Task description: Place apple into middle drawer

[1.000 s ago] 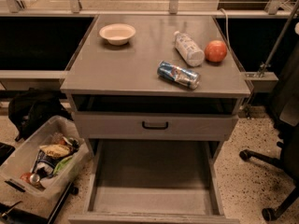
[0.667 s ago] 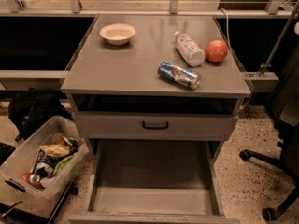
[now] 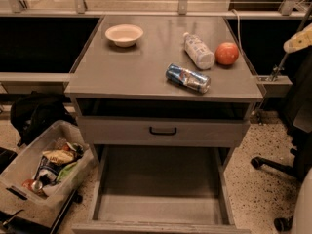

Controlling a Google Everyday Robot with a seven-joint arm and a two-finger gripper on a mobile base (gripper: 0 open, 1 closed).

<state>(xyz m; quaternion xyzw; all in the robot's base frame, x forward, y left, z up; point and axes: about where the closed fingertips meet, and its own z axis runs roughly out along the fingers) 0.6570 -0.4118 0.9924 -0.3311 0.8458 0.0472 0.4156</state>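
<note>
Hard by cabinet top's (image 3: 136, 62) right edge, apple (image 3: 227, 53); past that edge, gripper (image 3: 298, 39), grip unreadable; below, middle drawer (image 3: 161, 201) pulled out.

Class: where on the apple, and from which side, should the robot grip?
Probably across the middle of the apple, from above: it is round, and the bottle lies close beside it. The end effector shows at the picture's right edge.

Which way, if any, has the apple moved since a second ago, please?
No: the apple stays beside the bottle on the cabinet; the gripper is at the right edge.
</note>
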